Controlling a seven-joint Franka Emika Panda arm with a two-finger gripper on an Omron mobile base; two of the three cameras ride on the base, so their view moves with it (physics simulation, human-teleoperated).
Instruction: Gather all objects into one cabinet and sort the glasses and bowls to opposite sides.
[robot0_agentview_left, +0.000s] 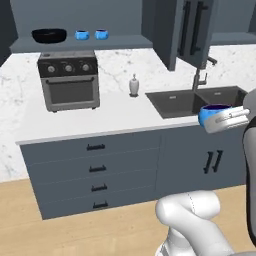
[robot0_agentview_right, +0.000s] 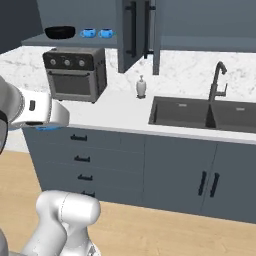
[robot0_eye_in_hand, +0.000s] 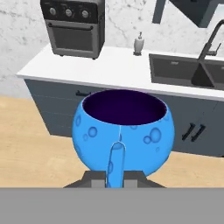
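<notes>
Blue cup (robot0_eye_in_hand: 124, 131) handle gripped, cabinet (robot0_agentview_left: 80, 44) bowl (robot0_agentview_left: 49, 35)

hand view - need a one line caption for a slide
Gripper shut on the handle of a blue cup, held out over the floor facing the counter, toaster oven and sink.
</notes>
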